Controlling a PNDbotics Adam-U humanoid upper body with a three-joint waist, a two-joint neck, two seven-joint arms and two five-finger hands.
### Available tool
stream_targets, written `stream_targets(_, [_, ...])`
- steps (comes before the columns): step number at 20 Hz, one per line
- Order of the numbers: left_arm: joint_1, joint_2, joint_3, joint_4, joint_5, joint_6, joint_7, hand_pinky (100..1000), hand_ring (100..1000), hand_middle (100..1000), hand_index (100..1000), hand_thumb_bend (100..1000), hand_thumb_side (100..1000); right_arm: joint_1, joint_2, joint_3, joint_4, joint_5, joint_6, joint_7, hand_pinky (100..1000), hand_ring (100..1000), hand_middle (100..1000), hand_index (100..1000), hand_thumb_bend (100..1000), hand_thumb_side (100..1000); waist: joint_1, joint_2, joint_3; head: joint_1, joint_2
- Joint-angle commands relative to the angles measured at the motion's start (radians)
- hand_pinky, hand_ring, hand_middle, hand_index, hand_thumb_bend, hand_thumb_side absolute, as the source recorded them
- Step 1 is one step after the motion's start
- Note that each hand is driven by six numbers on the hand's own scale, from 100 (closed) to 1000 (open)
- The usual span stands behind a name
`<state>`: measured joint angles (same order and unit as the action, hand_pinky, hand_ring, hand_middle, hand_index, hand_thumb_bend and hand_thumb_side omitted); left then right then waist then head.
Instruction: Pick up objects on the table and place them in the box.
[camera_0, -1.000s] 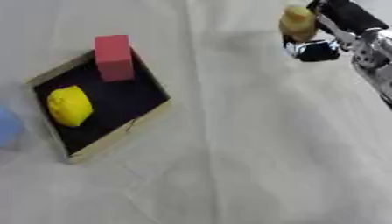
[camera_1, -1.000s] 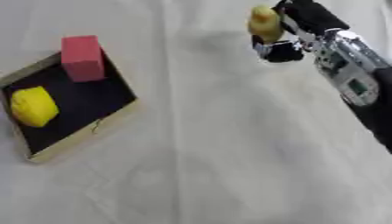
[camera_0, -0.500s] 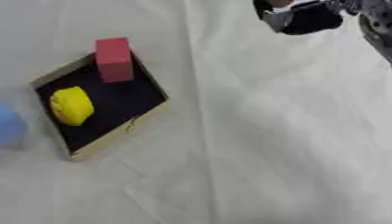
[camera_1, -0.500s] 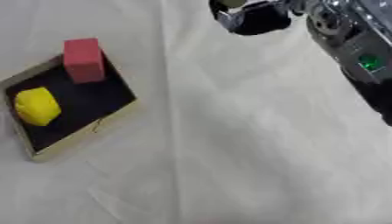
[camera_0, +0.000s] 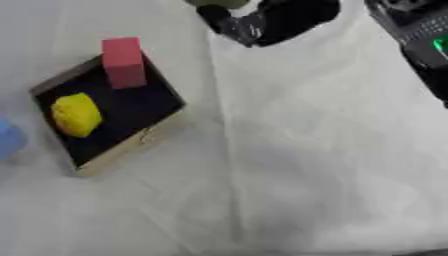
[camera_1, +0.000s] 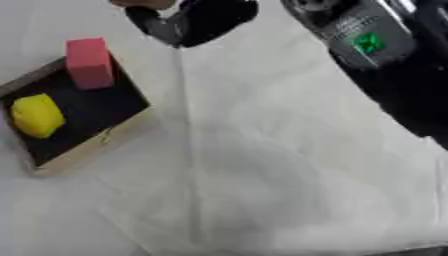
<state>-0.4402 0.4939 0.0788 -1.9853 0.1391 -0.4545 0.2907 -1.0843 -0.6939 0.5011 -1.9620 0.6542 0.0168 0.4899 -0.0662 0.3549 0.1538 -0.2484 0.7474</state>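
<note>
A shallow wooden box (camera_0: 131, 146) with a black floor lies at the left. Inside it, a red block (camera_0: 122, 62) stands at the far corner and a yellow lump (camera_0: 77, 115) lies near the left side. My right hand (camera_0: 273, 20) reaches in from the upper right, at the top edge and to the right of the box. Its fingers are curled round a small tan object (camera_1: 140, 3), which is mostly cut off by the picture's top edge. My left hand does not show.
A blue thing (camera_0: 9, 140) shows at the left edge beside the box. White wrinkled cloth (camera_0: 297, 150) covers the table. My right forearm (camera_1: 385, 60) crosses the upper right corner.
My right hand has moved left along the top edge toward the box, still carrying the small tan object. The things in the box have not moved.
</note>
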Motion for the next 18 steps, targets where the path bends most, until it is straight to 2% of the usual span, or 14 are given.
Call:
stream_targets(1, [-0.004,0.031,0.019,-0.015,-0.015,-0.007,0.020,705,685,632,767,100,329,-0.042,0.087,0.035,0.068,0.062,-0.024,0.033,817,674,504,598,188,521,0.011,-0.036,0.003,-0.008,0.006])
stream_targets(4, [-0.007,0.028,0.017,-0.015,-0.019,-0.008,0.024,704,685,631,767,100,333,-0.051,0.173,0.081,0.188,0.150,-0.071,0.026,816,667,512,605,196,558,0.012,-0.034,0.010,-0.015,0.004])
stream_targets(8, [-0.016,0.020,0.009,-0.015,-0.015,-0.006,0.019,703,685,631,767,100,341,-0.035,0.267,0.114,0.351,0.251,-0.127,-0.017,816,655,512,605,174,550,0.011,-0.027,0.018,-0.022,0.002])
stream_targets(9, [-0.017,0.019,0.007,-0.015,-0.013,-0.005,0.017,703,685,631,767,100,341,-0.032,0.284,0.117,0.385,0.271,-0.137,-0.032,816,654,509,605,232,509,0.011,-0.026,0.020,-0.023,0.001])
stream_targets(10, [-0.018,0.018,0.006,-0.015,-0.012,-0.005,0.015,702,685,631,767,100,344,-0.026,0.300,0.117,0.416,0.286,-0.144,-0.047,816,653,509,604,156,532,0.010,-0.024,0.021,-0.023,0.000])
stream_targets(11, [-0.019,0.018,0.005,-0.015,-0.011,-0.005,0.013,702,685,630,767,100,345,-0.021,0.317,0.115,0.443,0.302,-0.147,-0.062,817,652,508,603,147,521,0.010,-0.023,0.022,-0.023,-0.002])
stream_targets(14, [-0.021,0.015,0.003,-0.015,-0.008,-0.003,0.009,701,685,630,767,100,349,-0.007,0.354,0.112,0.497,0.325,-0.150,-0.101,818,653,510,609,123,496,0.010,-0.021,0.024,-0.018,-0.006])
stream_targets(18, [-0.020,0.014,0.002,-0.015,-0.005,-0.002,0.006,700,684,629,767,100,351,0.012,0.367,0.113,0.518,0.322,-0.148,-0.122,818,657,524,628,121,492,0.008,-0.021,0.025,-0.008,-0.011])
